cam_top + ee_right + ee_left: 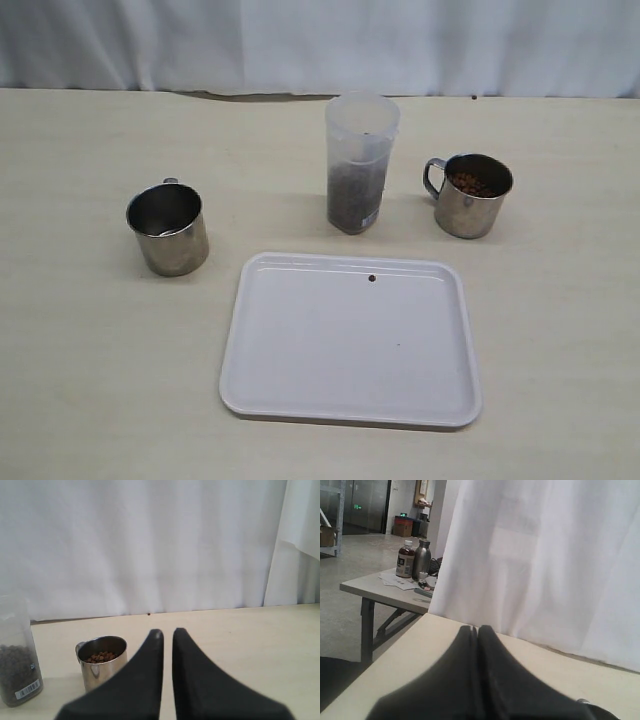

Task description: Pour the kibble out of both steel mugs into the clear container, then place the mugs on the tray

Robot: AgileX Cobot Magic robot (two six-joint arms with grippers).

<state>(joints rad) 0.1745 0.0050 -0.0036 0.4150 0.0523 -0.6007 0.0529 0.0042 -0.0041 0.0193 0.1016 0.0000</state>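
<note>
Two steel mugs stand on the table either side of the clear container. The left mug shows no kibble inside. The right mug holds kibble. The container is about half full of kibble. In front of them lies the white tray, with one stray pellet on it. Neither gripper shows in the exterior view. My left gripper is shut and empty. My right gripper is narrowly open, empty, short of the right mug.
A white curtain hangs along the table's far edge, where another stray pellet lies. In the left wrist view, a second table with bottles stands beyond the table's end.
</note>
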